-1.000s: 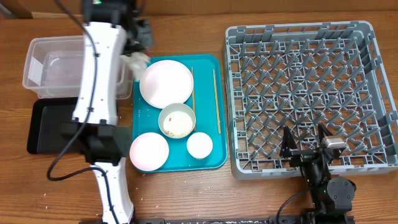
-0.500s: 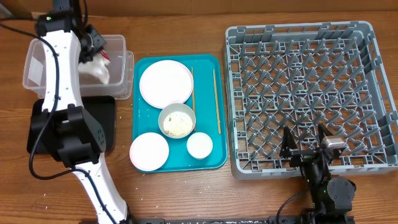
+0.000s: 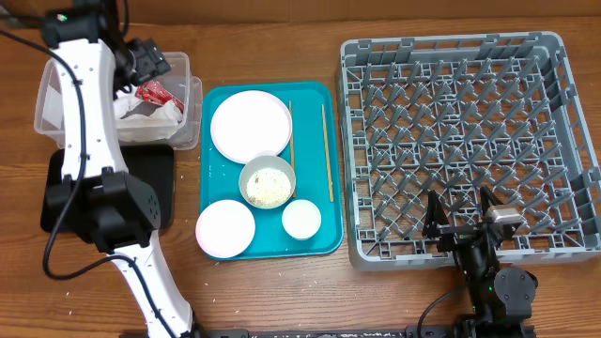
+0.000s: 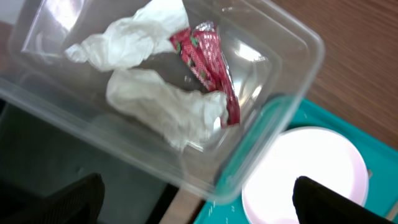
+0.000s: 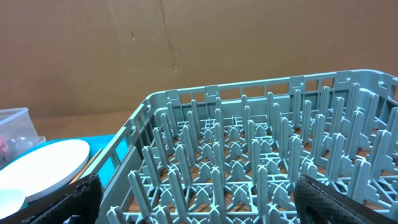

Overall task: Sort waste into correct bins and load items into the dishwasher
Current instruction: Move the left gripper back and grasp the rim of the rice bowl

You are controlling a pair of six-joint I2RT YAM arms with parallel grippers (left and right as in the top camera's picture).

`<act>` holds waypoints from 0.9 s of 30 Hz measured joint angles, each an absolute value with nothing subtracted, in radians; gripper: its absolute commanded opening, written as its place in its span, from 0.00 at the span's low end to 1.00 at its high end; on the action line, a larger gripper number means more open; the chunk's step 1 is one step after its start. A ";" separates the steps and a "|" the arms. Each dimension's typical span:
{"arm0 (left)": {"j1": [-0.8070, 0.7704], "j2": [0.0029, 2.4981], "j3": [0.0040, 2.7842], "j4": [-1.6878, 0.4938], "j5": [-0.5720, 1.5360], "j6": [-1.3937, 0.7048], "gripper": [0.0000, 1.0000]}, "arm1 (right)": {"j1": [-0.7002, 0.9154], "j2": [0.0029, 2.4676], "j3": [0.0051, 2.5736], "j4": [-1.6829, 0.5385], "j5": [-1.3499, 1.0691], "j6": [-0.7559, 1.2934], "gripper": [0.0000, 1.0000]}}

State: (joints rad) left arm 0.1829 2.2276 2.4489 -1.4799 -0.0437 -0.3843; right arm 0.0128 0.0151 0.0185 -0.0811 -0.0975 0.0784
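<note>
The crumpled white napkin (image 4: 161, 106) and the red wrapper (image 4: 208, 59) lie loose inside the clear tub (image 3: 52, 103). Above the tub's right end my left gripper (image 3: 153, 68) hangs open, nothing between its fingers (image 4: 68, 199). On the teal tray (image 3: 324, 246) sit a white plate (image 3: 251, 125), a pink plate (image 3: 225, 228), a bowl with rice scraps (image 3: 267, 182), a small cup (image 3: 301, 219) and two chopsticks (image 3: 327, 150). My right gripper (image 3: 460, 216) stands open and empty over the near edge of the grey dish rack (image 3: 470, 113).
A black tray (image 3: 158, 188) lies in front of the clear tub, mostly covered by my left arm. A few white crumbs dot the wooden table near the teal tray's front edge. The rack's upright pegs (image 5: 249, 155) fill the right wrist view.
My left gripper swung left from the teal tray's corner to over the clear tub and opened; the napkin and red wrapper dropped into the tub. The right arm stayed still.
</note>
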 measured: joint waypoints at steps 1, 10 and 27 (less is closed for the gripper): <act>0.183 2.225 2.487 -1.526 -0.038 -0.375 0.98 | 0.013 0.015 0.019 -0.081 -0.097 0.078 1.00; 0.131 2.051 2.460 -1.682 0.036 -0.251 1.00 | 0.013 0.015 0.019 -0.081 -0.097 0.078 1.00; -0.267 1.847 1.784 -1.310 0.152 -0.162 0.88 | 0.013 0.015 0.019 -0.081 -0.097 0.078 1.00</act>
State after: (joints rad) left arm -0.2668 1.8465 1.7844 -1.3102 0.1516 -0.1619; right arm 0.0128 0.0151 0.0185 -0.0807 -0.0971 0.0780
